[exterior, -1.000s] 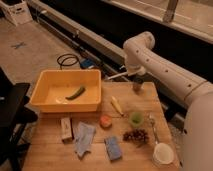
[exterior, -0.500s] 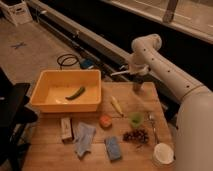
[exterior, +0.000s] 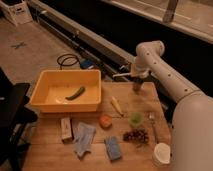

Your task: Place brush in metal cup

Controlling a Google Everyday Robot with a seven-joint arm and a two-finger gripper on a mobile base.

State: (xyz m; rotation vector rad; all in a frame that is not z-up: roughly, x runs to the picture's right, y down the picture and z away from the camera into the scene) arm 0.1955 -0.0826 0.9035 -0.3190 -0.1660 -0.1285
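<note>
Jaws clenched. Gripper hangs from the wrist over the counter's far edge, toward 2 to 3 o'clock of the tub.

Slim white bar, taken to be the brush, sticks out level from the gripper toward 9 o'clock, clear of the counter. Probably carried, not proven.

Dark stub directly beneath the gripper, likely the metal cup. Cannot separate it cleanly from the gripper itself.

Change over the last second: elbow and wrist have shifted toward 3 o'clock and sunk a little. White bar has travelled with them, which favours it being held.

Counter items unmoved: yellow piece, green cup, spoon, grapes, white bowl.

Reading: transport about finished, arm settling above the cup. Brush lies crosswise, so it must tip handle-down before release, or it will bridge the rim.
</note>
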